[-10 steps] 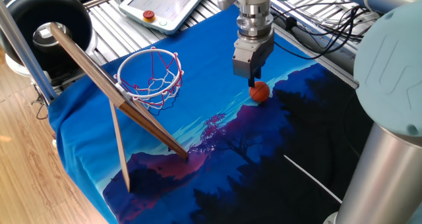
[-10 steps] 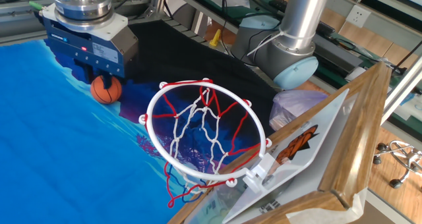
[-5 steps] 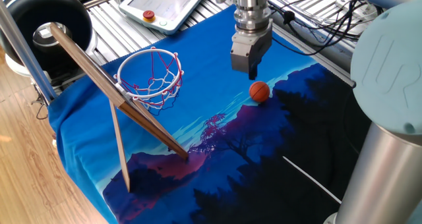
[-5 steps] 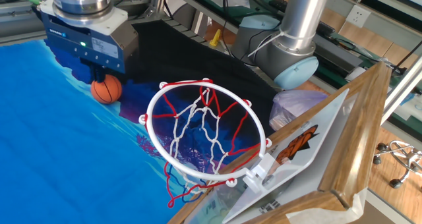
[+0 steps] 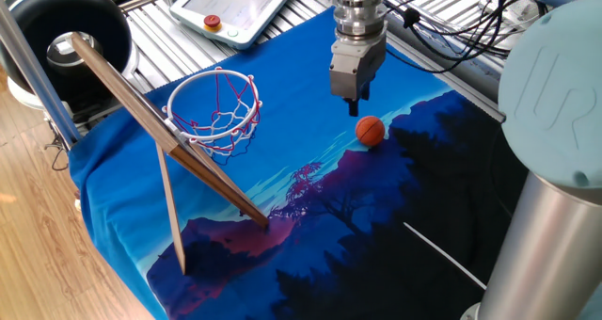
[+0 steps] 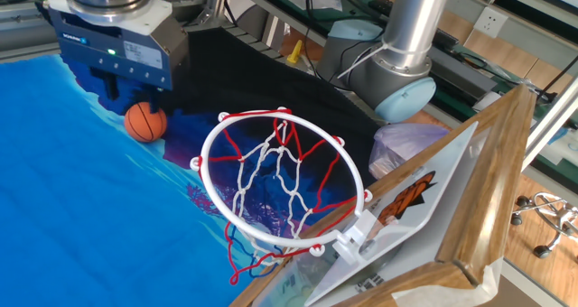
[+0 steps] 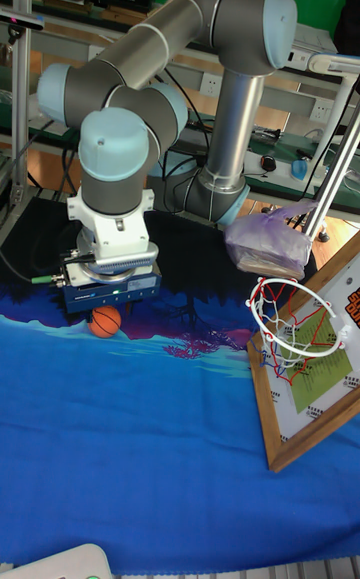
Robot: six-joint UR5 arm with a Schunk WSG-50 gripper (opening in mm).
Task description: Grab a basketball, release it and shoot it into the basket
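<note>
The basketball, small and orange with dark seams, rests on the blue cloth. My gripper hangs just above and slightly behind it. Its dark fingers stand apart and open, and nothing is between them. The basket is a white ring with a red-and-white net. It is fixed to a tilted wooden backboard on a stick leg, to the left of the ball in one fixed view.
A large black round tub sits at the far left corner. A white tablet with a red button lies behind the cloth. A plastic bag sits by the arm's base. Cables run along the back right.
My gripper has risen off the basketball, which stays where it was on the cloth. One second ago the fingers were nearly shut, just behind it.
</note>
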